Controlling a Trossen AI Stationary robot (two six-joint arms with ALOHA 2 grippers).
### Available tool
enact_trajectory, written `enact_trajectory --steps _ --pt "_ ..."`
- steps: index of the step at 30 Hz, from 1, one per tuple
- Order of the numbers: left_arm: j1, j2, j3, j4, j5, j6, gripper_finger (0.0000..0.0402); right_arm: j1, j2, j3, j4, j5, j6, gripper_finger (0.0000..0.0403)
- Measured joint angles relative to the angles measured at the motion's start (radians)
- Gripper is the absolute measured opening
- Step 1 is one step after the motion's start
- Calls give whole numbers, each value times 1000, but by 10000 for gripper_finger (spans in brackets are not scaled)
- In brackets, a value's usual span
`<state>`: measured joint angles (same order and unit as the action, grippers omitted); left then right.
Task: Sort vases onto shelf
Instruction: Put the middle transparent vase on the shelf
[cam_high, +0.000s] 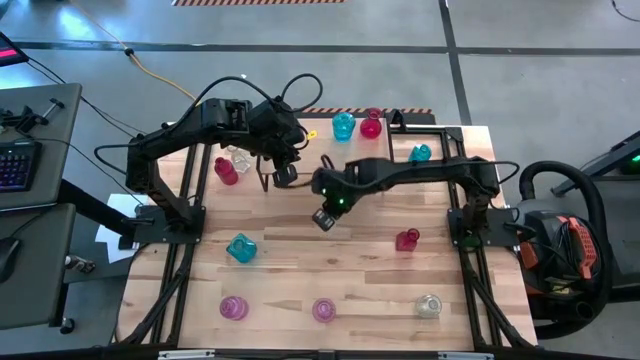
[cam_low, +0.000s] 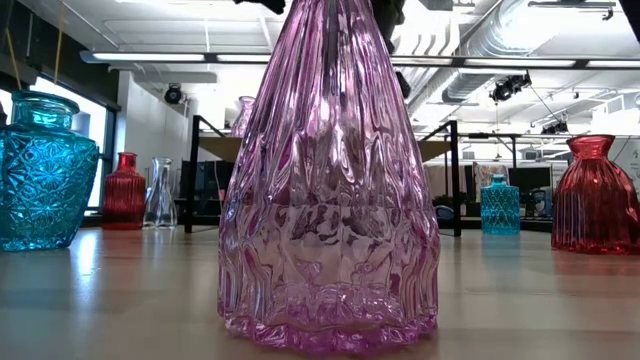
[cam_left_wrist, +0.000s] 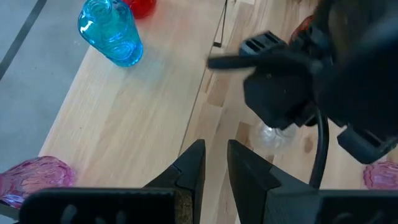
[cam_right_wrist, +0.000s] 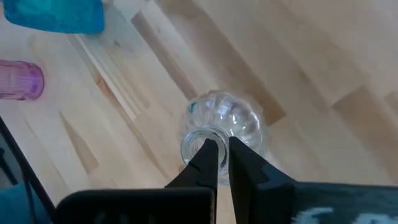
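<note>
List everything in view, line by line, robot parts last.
teal vases: three; one on the left half of the table, two near the far edge.
red vases: three; right half, far edge, under the left arm.
pink vases: two along the edge by the low camera; one more on the shelf.
clear vases: three; one by the pink pair, one under the left arm, one held.
table: one, light wood.
keyboard: one, on a side desk.
left gripper: far centre.
right gripper: mid-table, pinching the held clear vase's rim.
</note>
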<state>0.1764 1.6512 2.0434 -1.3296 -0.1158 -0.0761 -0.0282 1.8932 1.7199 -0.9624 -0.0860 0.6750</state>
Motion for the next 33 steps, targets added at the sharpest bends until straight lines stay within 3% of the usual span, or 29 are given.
enact_trajectory --steps 16,23,33 --pt "0 0 0 0 0 0 58 -125 -2 193 -296 -40 -247 0" --pt "0 0 0 0 0 0 58 -122 -7 204 -456 -45 -293 0" --pt "0 0 0 0 0 0 58 -184 -92 197 -534 11 -293 0"
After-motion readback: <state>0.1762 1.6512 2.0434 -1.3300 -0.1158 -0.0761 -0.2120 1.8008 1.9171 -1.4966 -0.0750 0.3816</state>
